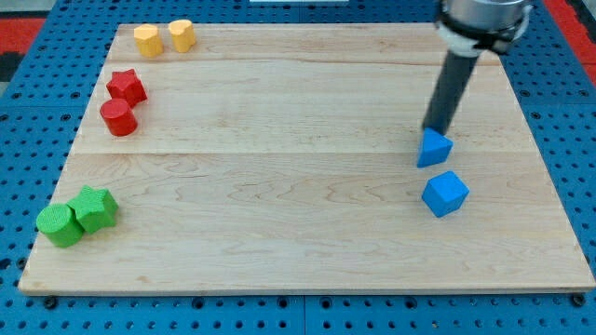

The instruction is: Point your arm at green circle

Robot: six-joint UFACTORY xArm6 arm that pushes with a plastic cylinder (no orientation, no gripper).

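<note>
The green circle (pixel 60 225) lies at the view's bottom left of the wooden board, touching a green star (pixel 95 207) on its right. My tip (pixel 431 129) stands at the view's right, just above and touching a blue triangle (pixel 434 149). The tip is far to the right of the green circle, across nearly the whole board.
A blue cube (pixel 444 194) lies below the blue triangle. A red star (pixel 126 87) and a red cylinder (pixel 118 117) sit at the left. Two yellow blocks (pixel 147 40) (pixel 181 35) sit at the top left. The wooden board (pixel 279 158) rests on a blue pegboard.
</note>
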